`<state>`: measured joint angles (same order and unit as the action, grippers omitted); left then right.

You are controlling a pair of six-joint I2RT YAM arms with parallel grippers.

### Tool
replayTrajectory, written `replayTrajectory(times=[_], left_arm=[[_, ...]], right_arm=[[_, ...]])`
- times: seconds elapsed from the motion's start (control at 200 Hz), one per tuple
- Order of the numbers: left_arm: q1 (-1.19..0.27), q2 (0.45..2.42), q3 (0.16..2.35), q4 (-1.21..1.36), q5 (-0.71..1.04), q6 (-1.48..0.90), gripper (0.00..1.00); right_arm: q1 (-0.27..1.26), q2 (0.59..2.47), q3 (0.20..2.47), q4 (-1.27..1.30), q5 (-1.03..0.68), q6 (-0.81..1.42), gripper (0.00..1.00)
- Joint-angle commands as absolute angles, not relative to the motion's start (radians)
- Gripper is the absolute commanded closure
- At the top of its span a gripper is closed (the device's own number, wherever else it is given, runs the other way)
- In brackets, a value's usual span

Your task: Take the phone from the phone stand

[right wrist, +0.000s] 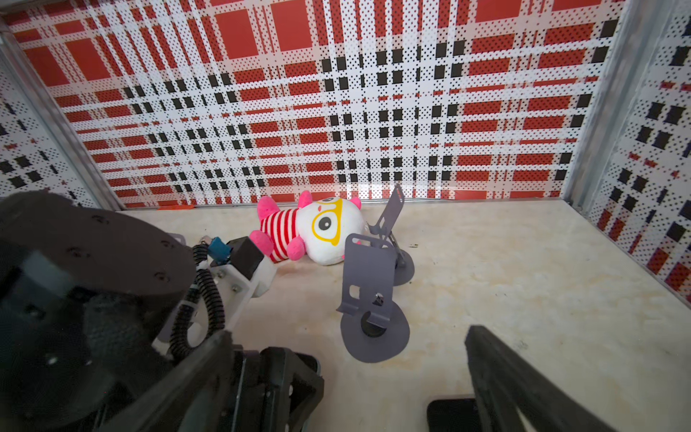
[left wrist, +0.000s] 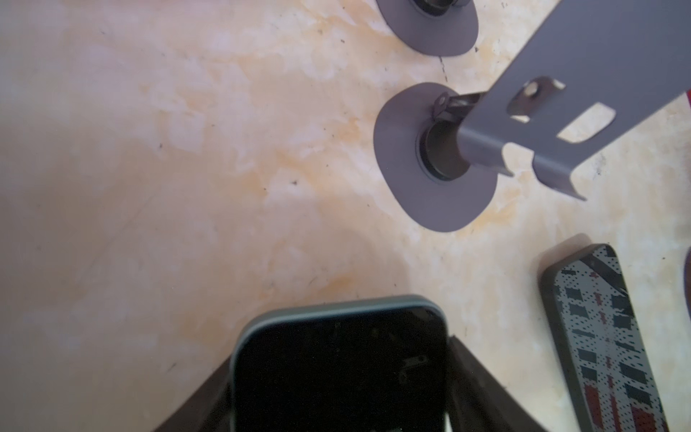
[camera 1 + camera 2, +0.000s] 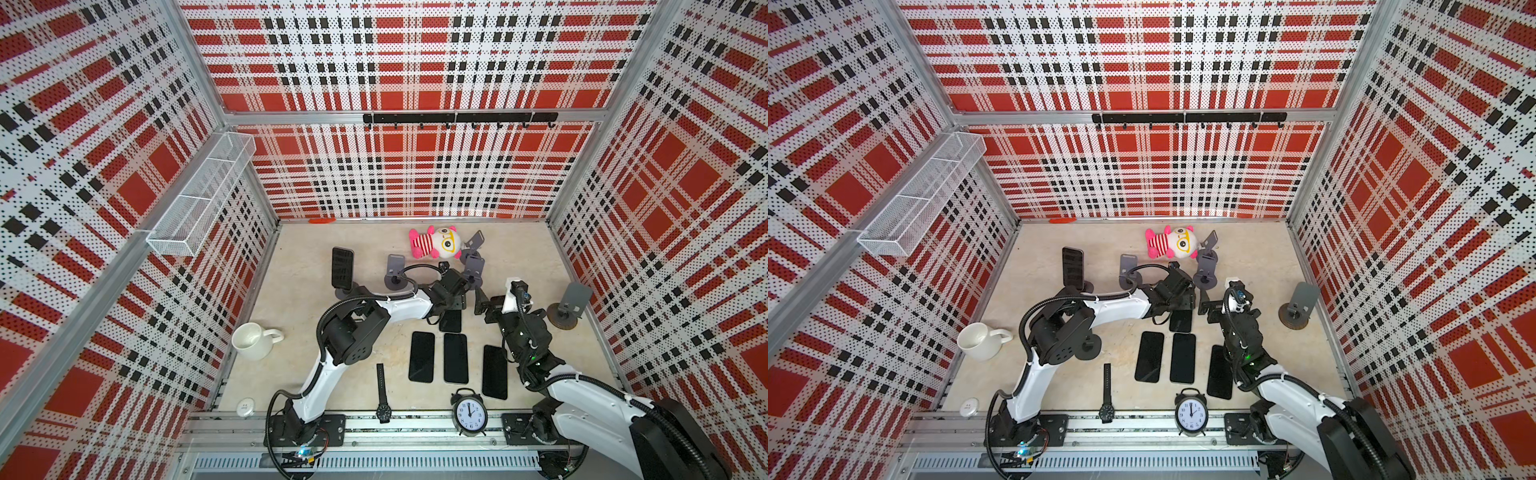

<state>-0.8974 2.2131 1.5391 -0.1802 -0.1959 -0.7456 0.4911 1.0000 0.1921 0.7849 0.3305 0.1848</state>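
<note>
Red, white and black plaid panels wall in a pale marbled tabletop (image 3: 299, 316). We see the left gripper (image 3: 452, 309) near the middle of the table, its fingers pressed against the two side edges of a dark phone (image 2: 338, 374). That phone is off any holder, gripped just in front of an empty grey phone stand (image 3: 473, 269). We cannot tell whether its lower end touches the table. Just beside it, the right gripper (image 1: 349, 336) hangs with its fingers (image 1: 501, 374) spread wide, holding nothing. At the far left, a second phone (image 3: 343, 268) leans upright on another stand (image 3: 348, 292). Three more phones (image 3: 456, 358) lie flat in a row nearer the front edge. A pink and white plush toy (image 3: 434, 243) lies near the back wall and a white mug (image 3: 251, 340) sits at the left. An alarm clock (image 3: 469, 413) and a wristwatch (image 3: 382, 395) rest at the front.
</note>
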Motion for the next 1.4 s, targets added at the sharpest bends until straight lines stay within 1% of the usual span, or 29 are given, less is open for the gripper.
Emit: replayTrajectory(times=[0.0,0.055,0.09,0.135,0.205,0.271,0.356,0.386,0.566,0.631,0.676,0.987,1.162,1.227,1.308,1.348,1.393], left_arm=[[-0.905,2.237,1.55,-0.181,-0.222,-0.733,0.41],[-0.907,2.235,1.544,-0.184,-0.213,-0.739,0.4],[-0.906,2.231,1.541,-0.186,-0.207,-0.741,0.4],[-0.907,2.226,1.539,-0.186,-0.204,-0.738,0.4],[-0.907,2.214,1.539,-0.189,-0.21,-0.727,0.4],[-0.909,2.2,1.538,-0.188,-0.228,-0.709,0.39],[-0.91,2.191,1.538,-0.179,-0.232,-0.693,0.39],[-0.91,2.191,1.539,-0.179,-0.225,-0.69,0.39],[-0.909,2.184,1.532,-0.167,-0.209,-0.666,0.38],[-0.908,2.177,1.519,-0.166,-0.198,-0.666,0.38],[-0.908,2.173,1.508,-0.161,-0.196,-0.67,0.38],[-0.891,2.163,1.499,-0.157,-0.183,-0.696,0.37],[-0.883,2.167,1.496,-0.156,-0.148,-0.715,0.37],[-0.879,2.17,1.496,-0.156,-0.137,-0.728,0.37],[-0.877,2.172,1.499,-0.156,-0.127,-0.739,0.37],[-0.876,2.172,1.5,-0.157,-0.121,-0.741,0.37],[-0.875,2.172,1.502,-0.157,-0.12,-0.74,0.37]], right_arm=[[0.497,1.008,0.187,0.803,0.447,0.211,0.0],[0.497,1.018,0.187,0.8,0.582,0.254,0.0],[0.497,1.019,0.189,0.786,0.636,0.265,0.0],[0.496,1.008,0.213,0.719,0.635,0.261,0.0],[0.483,1.004,0.258,0.622,0.569,0.252,0.0],[0.447,1.02,0.286,0.584,0.44,0.233,0.0],[0.335,1.054,0.315,0.561,0.185,0.253,0.0],[0.304,1.065,0.322,0.554,0.135,0.262,0.0],[0.104,1.107,0.292,0.686,-0.289,0.304,0.0],[0.043,1.132,0.285,0.736,-0.398,0.321,0.0],[0.022,1.142,0.288,0.747,-0.439,0.321,0.0],[-0.011,1.192,0.312,0.756,-0.502,0.344,0.0],[-0.014,1.189,0.309,0.756,-0.488,0.35,0.0],[-0.014,1.177,0.31,0.734,-0.443,0.35,0.0],[-0.014,1.128,0.322,0.601,-0.281,0.327,0.0],[-0.02,1.096,0.307,0.573,-0.187,0.363,0.0],[-0.03,1.054,0.274,0.591,-0.164,0.381,0.0]])
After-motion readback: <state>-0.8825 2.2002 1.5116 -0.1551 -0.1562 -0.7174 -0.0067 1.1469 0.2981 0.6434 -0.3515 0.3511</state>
